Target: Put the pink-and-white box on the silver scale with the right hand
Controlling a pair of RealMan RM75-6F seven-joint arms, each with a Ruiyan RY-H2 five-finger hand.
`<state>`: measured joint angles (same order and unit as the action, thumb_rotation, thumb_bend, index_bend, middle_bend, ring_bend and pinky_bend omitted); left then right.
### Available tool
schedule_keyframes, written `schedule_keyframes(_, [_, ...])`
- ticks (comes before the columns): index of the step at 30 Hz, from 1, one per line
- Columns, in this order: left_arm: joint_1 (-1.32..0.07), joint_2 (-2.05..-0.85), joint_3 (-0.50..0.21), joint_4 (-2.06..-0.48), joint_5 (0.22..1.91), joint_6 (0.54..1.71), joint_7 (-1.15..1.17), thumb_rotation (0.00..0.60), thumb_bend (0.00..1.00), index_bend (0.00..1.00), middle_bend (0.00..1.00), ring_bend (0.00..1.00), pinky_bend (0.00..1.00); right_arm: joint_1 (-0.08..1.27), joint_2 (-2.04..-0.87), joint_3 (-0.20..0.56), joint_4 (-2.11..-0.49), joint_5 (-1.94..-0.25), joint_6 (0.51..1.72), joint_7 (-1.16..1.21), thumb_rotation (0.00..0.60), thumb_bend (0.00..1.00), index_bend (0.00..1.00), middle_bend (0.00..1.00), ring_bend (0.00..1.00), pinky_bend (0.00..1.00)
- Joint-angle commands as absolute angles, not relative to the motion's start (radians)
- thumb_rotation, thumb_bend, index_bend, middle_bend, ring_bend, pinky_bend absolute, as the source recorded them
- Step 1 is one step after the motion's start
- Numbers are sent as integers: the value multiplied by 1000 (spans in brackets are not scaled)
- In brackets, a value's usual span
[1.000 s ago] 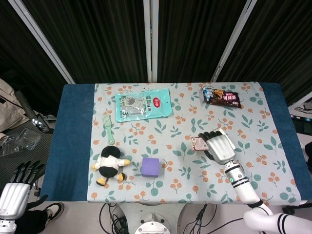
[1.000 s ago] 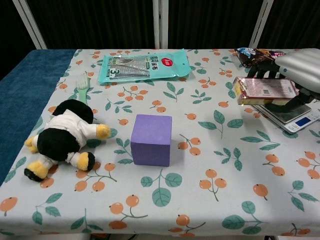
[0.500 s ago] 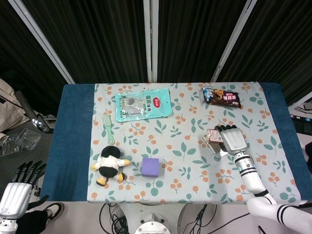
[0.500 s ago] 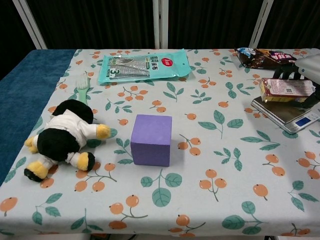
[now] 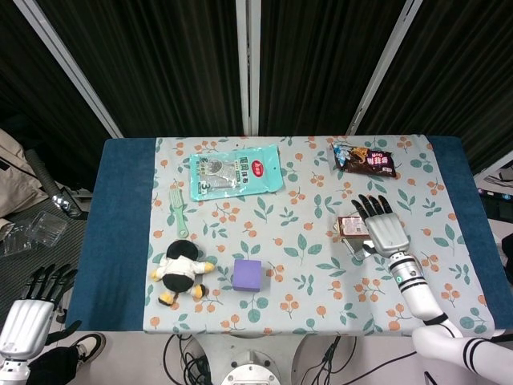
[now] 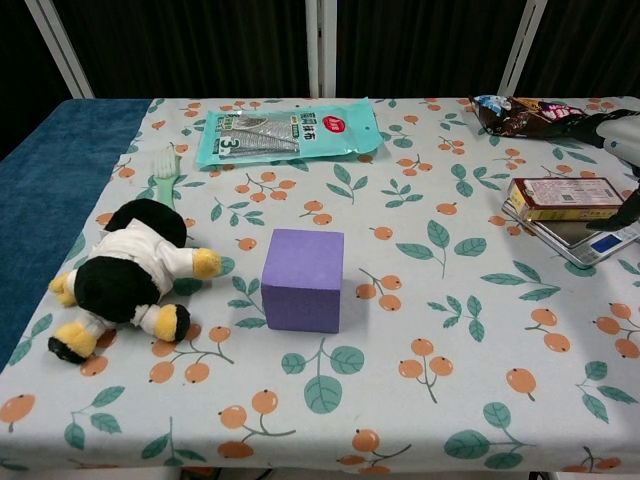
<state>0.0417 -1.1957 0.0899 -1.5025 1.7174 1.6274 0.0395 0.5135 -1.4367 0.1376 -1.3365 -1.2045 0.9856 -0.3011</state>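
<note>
The pink-and-white box (image 5: 351, 227) (image 6: 565, 198) lies flat on the silver scale (image 6: 592, 243), whose edge (image 5: 355, 245) peeks out below it at the right of the table. My right hand (image 5: 385, 229) (image 6: 618, 135) hovers just right of the box with its fingers spread and nothing in them; whether the thumb still touches the box is unclear. My left hand (image 5: 30, 309) hovers left of the table's left front corner, fingers apart and empty.
A purple cube (image 5: 248, 274) (image 6: 304, 279) and a penguin plush (image 5: 181, 274) (image 6: 125, 275) sit near the front. Further back lie a green fork (image 5: 178, 210), a teal packet (image 5: 237, 172) and a dark snack bag (image 5: 365, 159) (image 6: 515, 112).
My right hand carried the box rightward a short way over the scale, set it down flat and spread its fingers off it. The left hand stayed put.
</note>
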Motion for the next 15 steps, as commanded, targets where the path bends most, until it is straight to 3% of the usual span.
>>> schedule_keyframes(1, [42,-1194,89,-1507,1719,1630,42,600,106,131,61,0,80,487,-1396,123,-1389,-1246,1034,-268,600,67,0,0,0,0])
schedule_keyframes(8, [42,-1189,87,-1520,1719,1633,49,600,106,131,61,0,80,299,-1273,3,-1517,-1447,1347,-232,600,62,0,0,0,0])
schedule_keyframes(13, [40,-1185,75,-1525,1706,1633,58,600,106,131,60,0,75,116,-1263,-68,-1486,-1470,1557,-197,600,62,0,0,0,0])
schedule_keyframes(15, [41,-1195,65,-1516,1700,1642,67,600,106,131,60,0,65,71,-1272,-80,-1462,-1453,1579,-143,600,64,0,0,0,0])
